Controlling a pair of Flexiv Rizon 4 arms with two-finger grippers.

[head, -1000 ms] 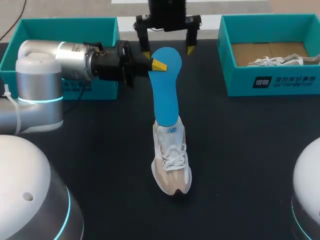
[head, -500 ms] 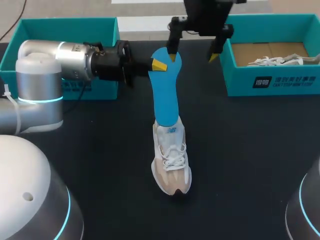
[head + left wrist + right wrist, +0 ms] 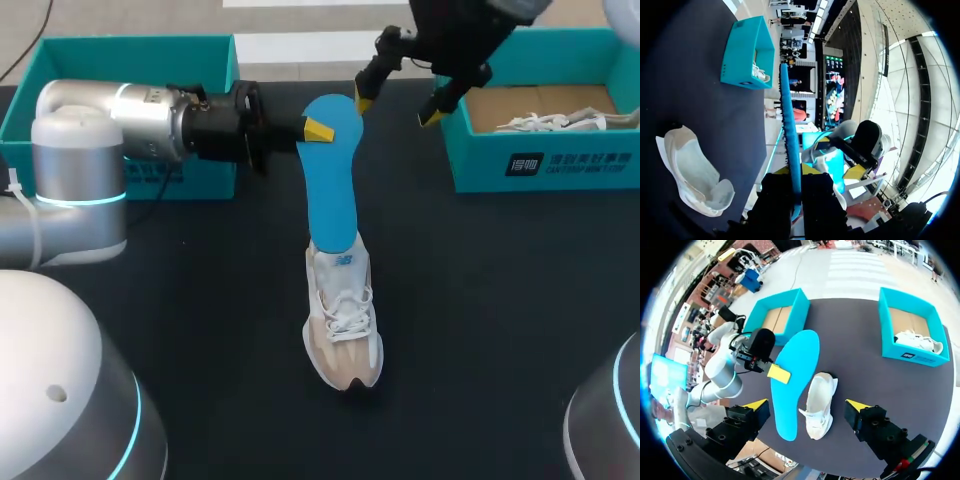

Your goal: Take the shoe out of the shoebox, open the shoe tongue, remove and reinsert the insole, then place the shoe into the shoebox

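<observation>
The left fingers [image 3: 318, 129] are coming in from 9 o'clock and clamping the blue insole [image 3: 332, 175] from both faces near its upper end. In the left wrist view the insole [image 3: 788, 125] is showing edge-on, pinched between those fingers [image 3: 796, 171]. In the head view it is stretching down toward 6 o'clock, with its lower end overlapping the heel of the shoe [image 3: 343, 325]. Whether the two are touching I cannot tell.

The pale shoe is lying upright on the dark counter [image 3: 480, 300], toe pointing to 6 o'clock and laces showing. From the right wrist view the insole [image 3: 792, 385] is running alongside the shoe [image 3: 821, 402].

The right fingers [image 3: 398, 108] are hovering at 12 o'clock from the shoe, spread wide and holding nothing. One yellow tip is sitting just beside the insole's top edge.

The right shoebox [image 3: 540, 165] is standing at 2 o'clock from the shoe, with another shoe [image 3: 555, 122] lying inside it. The left shoebox [image 3: 130, 42] is standing at 10 o'clock, behind the left arm.
</observation>
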